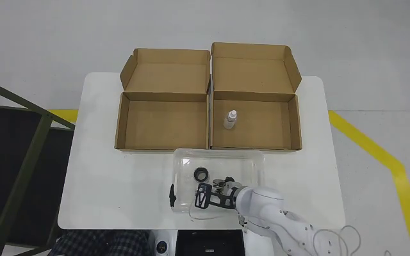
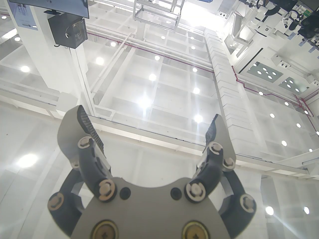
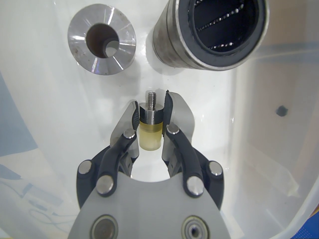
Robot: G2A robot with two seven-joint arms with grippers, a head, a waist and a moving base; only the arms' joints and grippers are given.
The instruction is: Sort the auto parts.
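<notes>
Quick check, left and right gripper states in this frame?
Left gripper: open, holding nothing.
Right gripper: closed on the threaded stud.

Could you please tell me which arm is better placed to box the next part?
The right: the right end effector sits in the clear bin, shut on the small stud. The left end effector is open, pointing at the ceiling.

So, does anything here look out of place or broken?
Nothing looks spilled or damaged. Only oddity: the left end effector points at the ceiling, open and empty; the right end effector grips a small threaded part in the clear bin.
</notes>
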